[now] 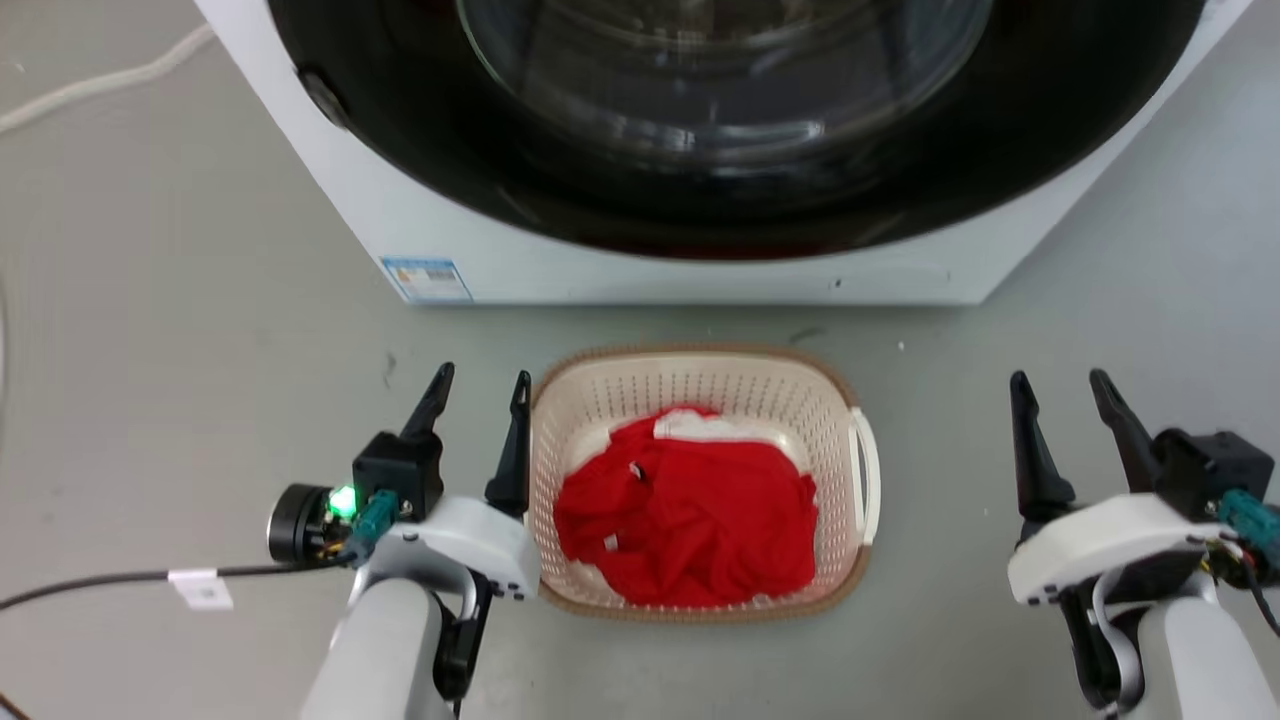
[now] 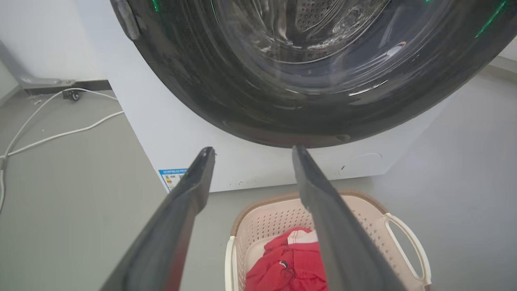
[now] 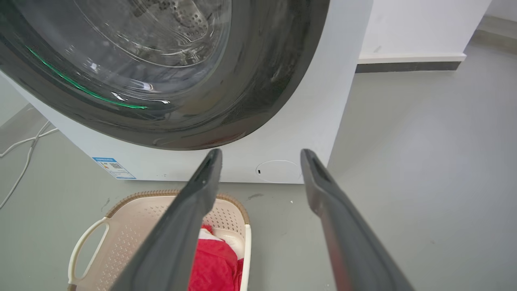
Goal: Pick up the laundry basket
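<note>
On grey floor (image 1: pixel 200 300): cream perforated plastic laundry basket (image 1: pixel 700 390) with red cloth (image 1: pixel 690 530), not yet lifted. Left gripper (image 1: pixel 483 375) just beside, right gripper (image 1: pixel 1058 378) apart; both jaws spread, empty.

Blue label (image 1: pixel 427 279) | washing machine (image 1: pixel 560 272) front | print unreadable

Light looks soft and even on my end, bright enough all over the grey floor (image 1: pixel 200 300), with just faint shadows under the washing machine (image 1: pixel 650 285) and along the laundry basket (image 1: pixel 700 385). The dark door glass (image 1: pixel 720 100) throws white streaky glare, and there are thin green reflections (image 3: pixel 80 87) in the wrist views. Those wide lenses bend straight edges hard near the corners, and the fingers (image 2: pixel 169 226) up close go soft and smeary. The head view is sharp, though the red cloth (image 1: pixel 690 520) looks a bit oversaturated.
</note>
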Motion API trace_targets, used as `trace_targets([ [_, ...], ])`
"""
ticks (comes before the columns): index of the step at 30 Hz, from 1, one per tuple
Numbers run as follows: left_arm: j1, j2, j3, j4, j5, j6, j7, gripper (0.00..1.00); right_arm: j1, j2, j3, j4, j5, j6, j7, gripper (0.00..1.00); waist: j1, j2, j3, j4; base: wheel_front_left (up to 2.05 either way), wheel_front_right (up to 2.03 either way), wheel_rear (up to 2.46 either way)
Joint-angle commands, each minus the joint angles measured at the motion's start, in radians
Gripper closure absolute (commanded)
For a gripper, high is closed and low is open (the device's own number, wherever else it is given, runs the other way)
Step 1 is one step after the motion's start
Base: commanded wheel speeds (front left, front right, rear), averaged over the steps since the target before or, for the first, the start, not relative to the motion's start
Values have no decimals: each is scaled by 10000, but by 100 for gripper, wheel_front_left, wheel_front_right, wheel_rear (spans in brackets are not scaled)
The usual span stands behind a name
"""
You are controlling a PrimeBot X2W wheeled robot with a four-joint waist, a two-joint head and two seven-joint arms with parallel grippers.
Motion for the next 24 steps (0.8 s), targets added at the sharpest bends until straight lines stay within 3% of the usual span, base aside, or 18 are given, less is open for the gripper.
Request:
trace_targets([
  [1, -408, 67, 90, 352, -86, -91, -24, 0, -434, -67, 101, 240, 134, -3, -130, 0, -1, 0, 1112, -168, 0, 0, 0],
  [15, -3619, 605, -108, 4309, -544, -837, 381, 0, -3425, -375, 1441, 3465, 1129, -3, -322, 0, -1, 0, 3817, -565, 0, 0, 0],
  [24, -5233, 1077, -521, 6118, -1180, -937, 1298, 0, -5051, -290, 2646, 5605, 1876, -3, -47, 0, -1, 0, 4746, -832, 0, 0, 0],
])
